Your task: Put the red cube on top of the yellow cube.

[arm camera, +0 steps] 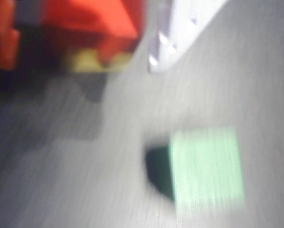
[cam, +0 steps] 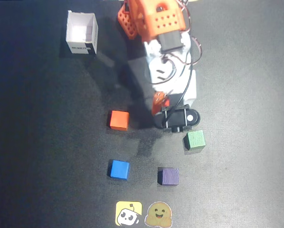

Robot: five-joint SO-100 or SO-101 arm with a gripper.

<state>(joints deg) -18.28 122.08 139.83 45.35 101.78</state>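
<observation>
The wrist view is badly blurred. A red block, seemingly the red cube point(arm camera: 97, 21), fills the top, and a strip of the pale yellow cube point(arm camera: 85, 61) shows right under it, touching or nearly so. An orange finger point(arm camera: 0, 35) stands left of the red block across a dark gap, and a white part point(arm camera: 173, 33) stands to its right. In the overhead view my gripper point(cam: 160, 105) points down at mid-table beside the black wrist camera point(cam: 177, 118). The arm hides both cubes there. I cannot tell whether the jaws grip the red block.
On the dark mat lie an orange-red cube point(cam: 118, 119), a green cube point(cam: 194, 140) point(arm camera: 206, 168), a blue cube point(cam: 118, 169) and a purple cube point(cam: 169, 176). Two flat stickers point(cam: 128, 213) lie at the front edge. A white open box point(cam: 81, 33) stands at the back left.
</observation>
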